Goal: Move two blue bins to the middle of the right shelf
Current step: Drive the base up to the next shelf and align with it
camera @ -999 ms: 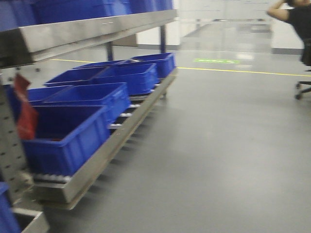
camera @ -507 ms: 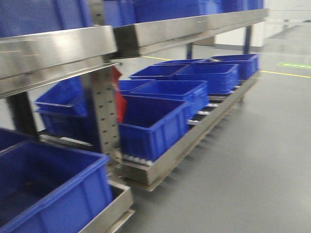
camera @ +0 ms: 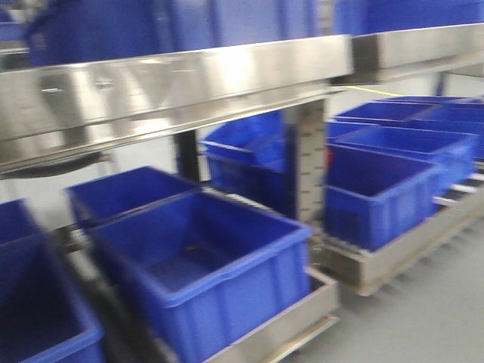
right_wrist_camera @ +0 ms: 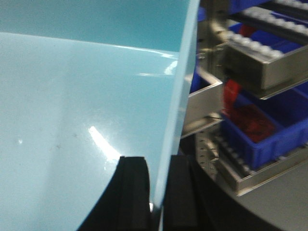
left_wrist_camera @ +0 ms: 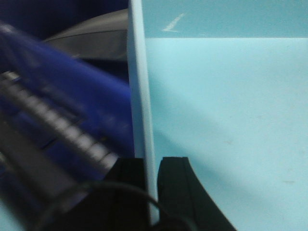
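A pale sky-blue bin (left_wrist_camera: pixel 226 110) fills the left wrist view. My left gripper (left_wrist_camera: pixel 153 161) is shut on its thin left wall, one black finger (left_wrist_camera: pixel 129 178) outside and the other inside. The same blue bin (right_wrist_camera: pixel 82 120) fills the right wrist view, where my right gripper (right_wrist_camera: pixel 159 161) is shut on its right wall. In the front view the bin and both grippers are out of view. A broad brushed-steel tier rail (camera: pixel 174 83) crosses that view, and another rail (camera: pixel 423 41) shows at upper right. I cannot tell which one is the right shelf middle.
Dark royal-blue crates (camera: pixel 204 265) sit on the low tiers close ahead, with more crates (camera: pixel 378 193) on the rack to the right. A grey perforated upright (camera: pixel 310 162) stands between the racks. Grey floor (camera: pixel 431 318) shows at lower right. Something red (right_wrist_camera: pixel 243 113) lies in a crate.
The front view has swung left: the racks and crates slid to the right and came closer, and the open floor has shrunk to the lower right and the person has left the view. The picture is blurred by motion.
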Motion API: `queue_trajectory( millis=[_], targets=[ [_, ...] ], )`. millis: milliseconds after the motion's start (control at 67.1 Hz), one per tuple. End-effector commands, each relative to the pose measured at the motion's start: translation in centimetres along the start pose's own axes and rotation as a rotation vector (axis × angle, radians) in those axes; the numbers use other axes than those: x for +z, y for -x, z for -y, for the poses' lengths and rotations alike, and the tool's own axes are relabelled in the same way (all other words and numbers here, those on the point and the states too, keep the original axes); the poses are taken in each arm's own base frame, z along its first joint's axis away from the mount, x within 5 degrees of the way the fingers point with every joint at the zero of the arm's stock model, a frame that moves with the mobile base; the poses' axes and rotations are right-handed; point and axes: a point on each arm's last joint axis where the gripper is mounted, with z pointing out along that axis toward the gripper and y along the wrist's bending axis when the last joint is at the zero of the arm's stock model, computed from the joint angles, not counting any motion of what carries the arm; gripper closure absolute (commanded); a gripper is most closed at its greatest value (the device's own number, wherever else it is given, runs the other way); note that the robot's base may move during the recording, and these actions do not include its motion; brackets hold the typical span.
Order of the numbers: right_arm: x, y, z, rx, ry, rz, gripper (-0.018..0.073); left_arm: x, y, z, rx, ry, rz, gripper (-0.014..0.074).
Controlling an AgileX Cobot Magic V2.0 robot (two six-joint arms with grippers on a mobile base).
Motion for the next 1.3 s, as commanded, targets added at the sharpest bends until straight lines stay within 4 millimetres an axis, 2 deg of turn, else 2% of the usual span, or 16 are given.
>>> queue_trajectory(
  millis=[0,1282],
  targets=[
    [-0.76,0.82,-0.12,-0.017,0.007,0.069,0.0711,-0.89,0.81,0.16,-0.001,-0.023,0.071,0.0707],
    [-0.76,0.82,-0.12,-0.017,0.007,0.069,0.0711,-0.89,0.81,0.16,-0.001,-0.023,0.071,0.0707]
  ],
)
